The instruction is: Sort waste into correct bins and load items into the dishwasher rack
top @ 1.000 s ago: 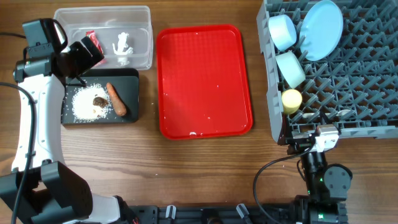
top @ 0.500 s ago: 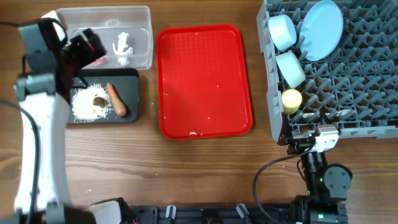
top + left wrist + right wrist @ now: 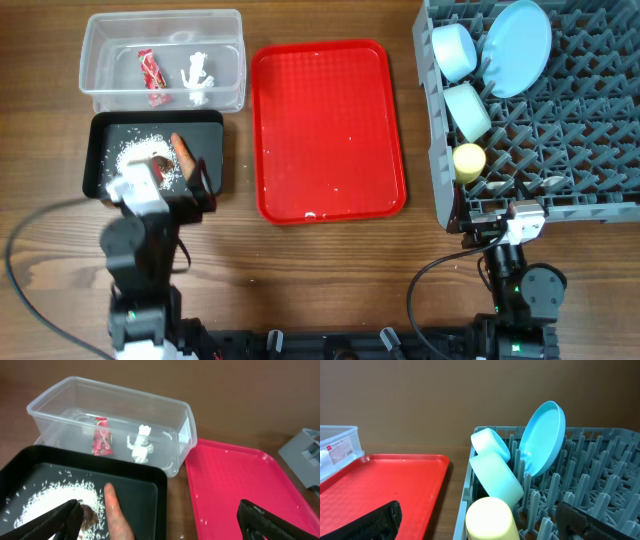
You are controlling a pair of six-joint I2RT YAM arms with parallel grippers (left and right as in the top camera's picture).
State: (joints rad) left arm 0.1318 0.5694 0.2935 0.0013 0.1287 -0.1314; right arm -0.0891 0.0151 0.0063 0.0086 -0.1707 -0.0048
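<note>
1. My left gripper [image 3: 159, 510] hangs well above the near edge of the black tub [image 3: 150, 477]. Its fingers are spread wide and hold nothing.
2. My right gripper [image 3: 480, 507] sits at the near side of the dishwasher rack [image 3: 600, 490]. Its fingers are wide apart too. The yellow cup [image 3: 490, 522] shows between them, but I think it stands farther off and is not touched.
3. The carrot piece [image 3: 116, 512] lies flat in the black tub, just beside the rice crumbs [image 3: 50, 497] and the brown lump [image 3: 89, 514].
4. Its long way runs away from my left wrist camera. The thin end points toward the clear tub [image 3: 180, 425]. From above it slants a little, and my arm hides its near end.
5. I think the carrot is hard, light and maybe slippery, so it could roll. I would grab it in the middle, across its short way.
6. The red wrapper [image 3: 101, 442] and white figurine [image 3: 140, 447] lie in the clear tub. The wrapper looks thin and the figurine firm, so a gentle pinch from above should do.
7. The blue plate [image 3: 542, 437] stands on its edge in the rack, with the blue bowl [image 3: 490, 445] and green bowl [image 3: 495, 477] leaning beside it.
</note>
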